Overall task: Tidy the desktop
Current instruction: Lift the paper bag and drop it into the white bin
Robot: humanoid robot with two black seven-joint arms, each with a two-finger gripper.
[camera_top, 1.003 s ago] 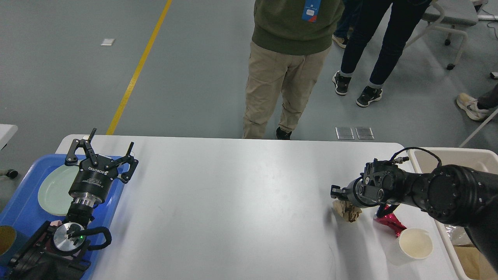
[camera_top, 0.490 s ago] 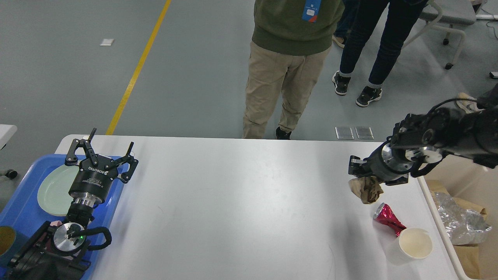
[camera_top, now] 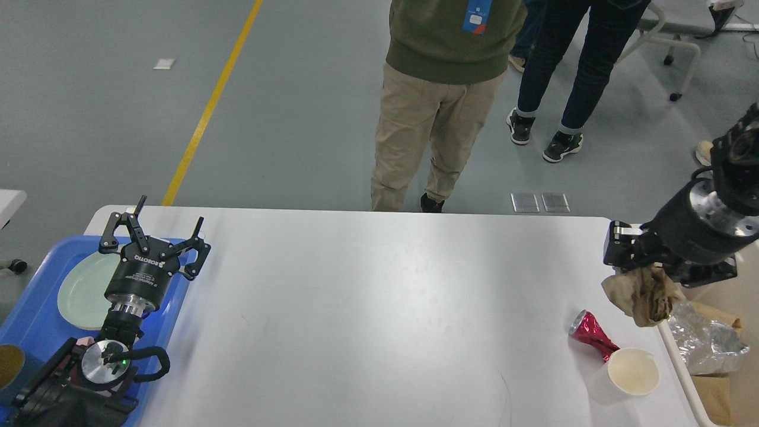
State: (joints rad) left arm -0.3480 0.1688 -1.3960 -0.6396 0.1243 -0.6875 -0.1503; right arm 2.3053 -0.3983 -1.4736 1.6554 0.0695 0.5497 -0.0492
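Right gripper (camera_top: 630, 270), clamped on crumpled brown paper (camera_top: 643, 293), now lifted off desktop (camera_top: 367, 308), carried to bin (camera_top: 711, 356) edge. Release looks next. Left gripper (camera_top: 155, 237) spread wide, unmoved over tray (camera_top: 32, 320).

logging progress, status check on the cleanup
Right gripper shut on paper wad, over bin edge. Left gripper open, empty, over tray. Desktop holds crushed red can, cup. Path clear.
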